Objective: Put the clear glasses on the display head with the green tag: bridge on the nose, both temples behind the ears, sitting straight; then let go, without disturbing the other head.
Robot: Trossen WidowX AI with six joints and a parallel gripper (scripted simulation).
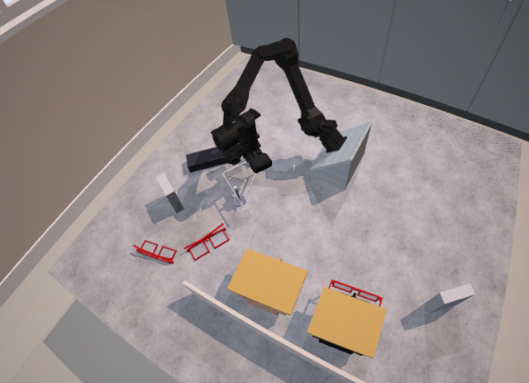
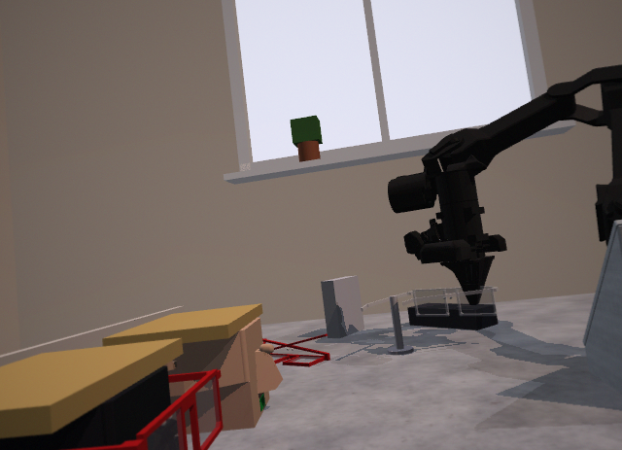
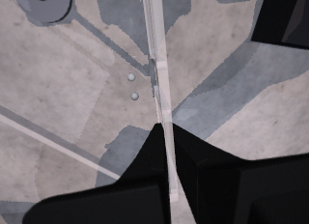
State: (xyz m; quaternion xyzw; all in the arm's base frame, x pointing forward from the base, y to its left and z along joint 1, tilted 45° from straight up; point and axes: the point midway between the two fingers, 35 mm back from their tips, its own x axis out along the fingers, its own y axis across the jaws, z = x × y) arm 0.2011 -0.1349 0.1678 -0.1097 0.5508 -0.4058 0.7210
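The clear glasses (image 1: 234, 171) (image 2: 431, 302) (image 3: 161, 71) hang lens-front upright from my gripper (image 2: 473, 303) (image 3: 163, 128), which is shut on their front rim near one lens. Their temples reach out toward the thin post's side. The gripper is well away from both heads; its fingertips are hidden in the top view. The green-tagged head (image 1: 268, 280) (image 2: 235, 369) has a flat yellow top, a tan face and nose, and wears no glasses that I can see. Its green tag (image 2: 261, 401) shows low down. The other head (image 1: 346, 322) (image 2: 40, 380), dark-faced, wears red glasses (image 1: 356, 291) (image 2: 218, 399).
A thin post (image 1: 235, 192) (image 2: 397, 325) stands by the held glasses, a black block (image 1: 205, 159) (image 2: 452, 319) behind them. Two red glasses (image 1: 207, 241) (image 1: 154, 254) lie left of the heads. Pale blocks (image 1: 169, 192) (image 1: 457, 294), a grey wedge (image 1: 341, 155) and a low wall (image 1: 273, 335) also stand here.
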